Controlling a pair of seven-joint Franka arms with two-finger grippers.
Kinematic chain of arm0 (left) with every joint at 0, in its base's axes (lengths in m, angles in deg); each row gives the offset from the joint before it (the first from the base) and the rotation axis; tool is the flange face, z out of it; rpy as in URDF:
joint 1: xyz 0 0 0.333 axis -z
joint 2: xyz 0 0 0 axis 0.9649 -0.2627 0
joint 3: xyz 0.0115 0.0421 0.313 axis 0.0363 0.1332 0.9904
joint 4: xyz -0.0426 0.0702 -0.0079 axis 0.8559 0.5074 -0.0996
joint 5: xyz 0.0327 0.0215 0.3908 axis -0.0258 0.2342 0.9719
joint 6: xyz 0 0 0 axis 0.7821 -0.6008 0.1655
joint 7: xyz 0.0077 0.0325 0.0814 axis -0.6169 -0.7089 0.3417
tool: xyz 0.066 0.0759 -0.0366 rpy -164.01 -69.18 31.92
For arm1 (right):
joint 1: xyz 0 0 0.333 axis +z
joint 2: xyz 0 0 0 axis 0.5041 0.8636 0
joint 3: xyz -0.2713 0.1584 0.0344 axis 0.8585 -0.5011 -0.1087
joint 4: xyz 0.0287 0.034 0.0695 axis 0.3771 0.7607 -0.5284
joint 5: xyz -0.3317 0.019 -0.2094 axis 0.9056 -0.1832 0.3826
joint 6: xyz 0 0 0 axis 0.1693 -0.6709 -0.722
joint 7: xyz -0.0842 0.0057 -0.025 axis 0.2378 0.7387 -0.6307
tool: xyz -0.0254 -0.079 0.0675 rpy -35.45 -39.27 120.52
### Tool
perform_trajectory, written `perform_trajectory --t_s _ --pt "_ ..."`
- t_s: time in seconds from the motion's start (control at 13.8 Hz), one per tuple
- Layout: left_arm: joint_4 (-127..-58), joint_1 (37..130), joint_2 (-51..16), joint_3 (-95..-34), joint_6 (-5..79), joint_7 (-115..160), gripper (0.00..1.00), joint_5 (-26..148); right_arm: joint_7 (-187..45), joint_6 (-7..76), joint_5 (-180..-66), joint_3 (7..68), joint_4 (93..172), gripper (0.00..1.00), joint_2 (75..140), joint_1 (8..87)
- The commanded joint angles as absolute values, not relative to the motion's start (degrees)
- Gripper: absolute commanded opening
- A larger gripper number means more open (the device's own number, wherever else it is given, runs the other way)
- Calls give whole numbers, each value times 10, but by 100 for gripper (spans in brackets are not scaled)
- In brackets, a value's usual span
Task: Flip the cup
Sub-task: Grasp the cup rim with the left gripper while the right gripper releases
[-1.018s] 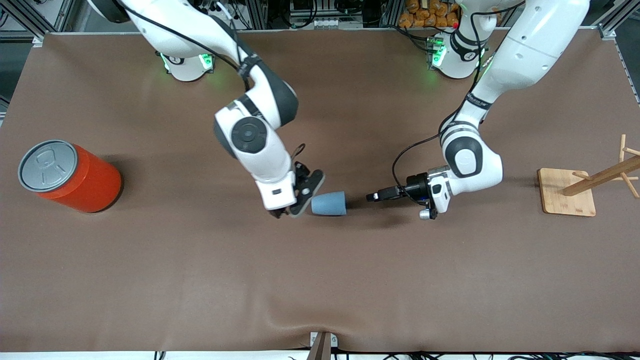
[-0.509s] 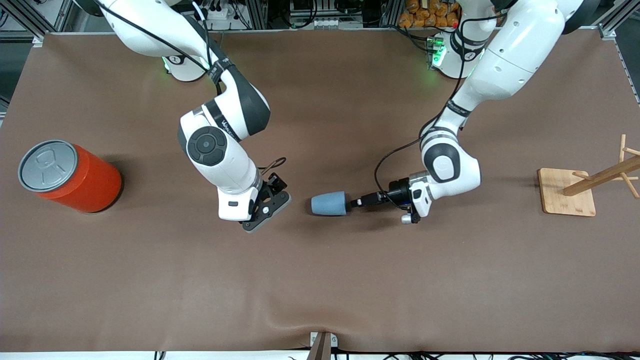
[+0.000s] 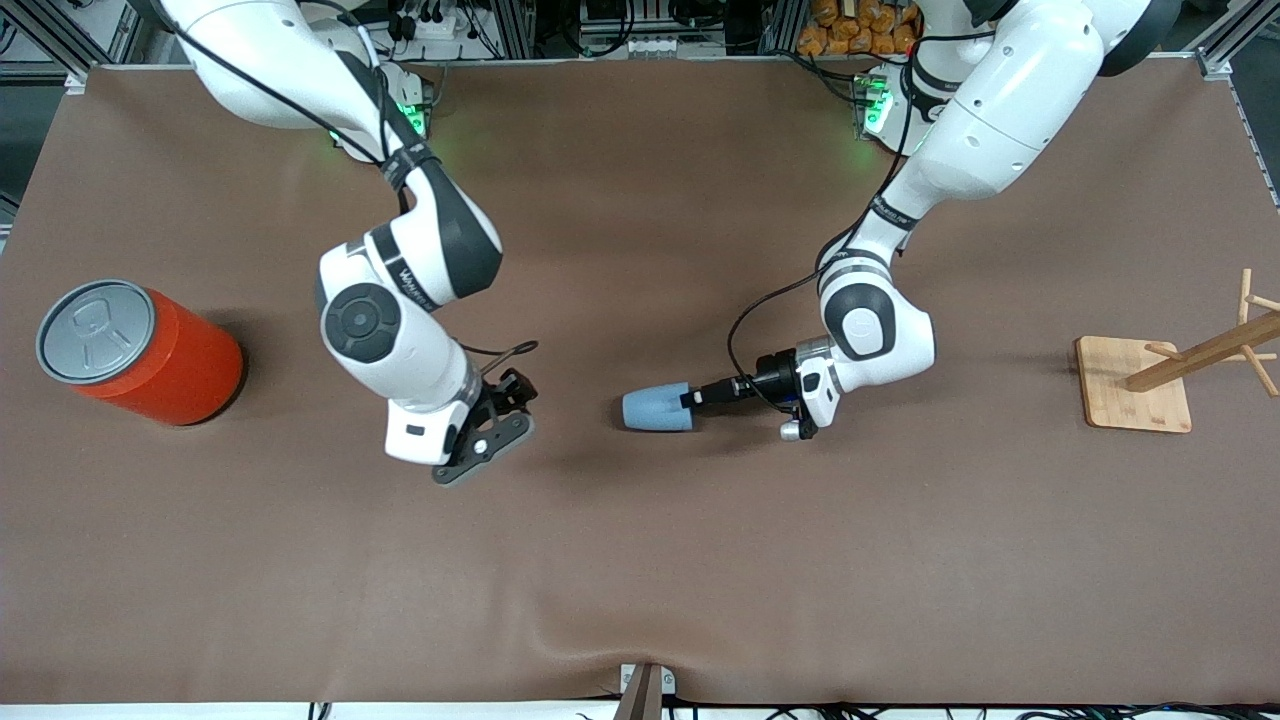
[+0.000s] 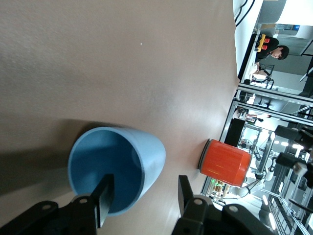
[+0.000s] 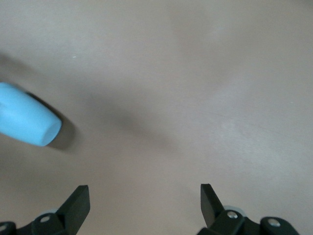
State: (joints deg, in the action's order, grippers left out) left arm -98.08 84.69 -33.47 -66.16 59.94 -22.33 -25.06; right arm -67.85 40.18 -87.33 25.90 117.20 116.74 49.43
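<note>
The cup (image 3: 657, 409) lay on its side mid-table, the left gripper (image 4: 142, 203) half-open astride its rim – one finger inside, nothing clamped – so a glancing close could roll it away, while the right gripper (image 3: 487, 440) drew away wide open, empty.

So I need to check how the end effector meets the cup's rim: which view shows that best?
The left wrist view: the cup lies with its mouth open to the camera, one finger inside the rim, the other outside. The front view shows only its side; the right wrist view only its closed base end.
</note>
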Motion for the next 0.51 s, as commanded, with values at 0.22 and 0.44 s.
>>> perform_trajectory --t_s 0.22,0.44 --pt "-945 866 -370 -658 610 -272 35 -299 -685 406 -880 248 1239 100 1082 395" --pt "-943 862 -367 -658 610 -271 0 -314 -678 310 -881 248 1239 100 1020 343"
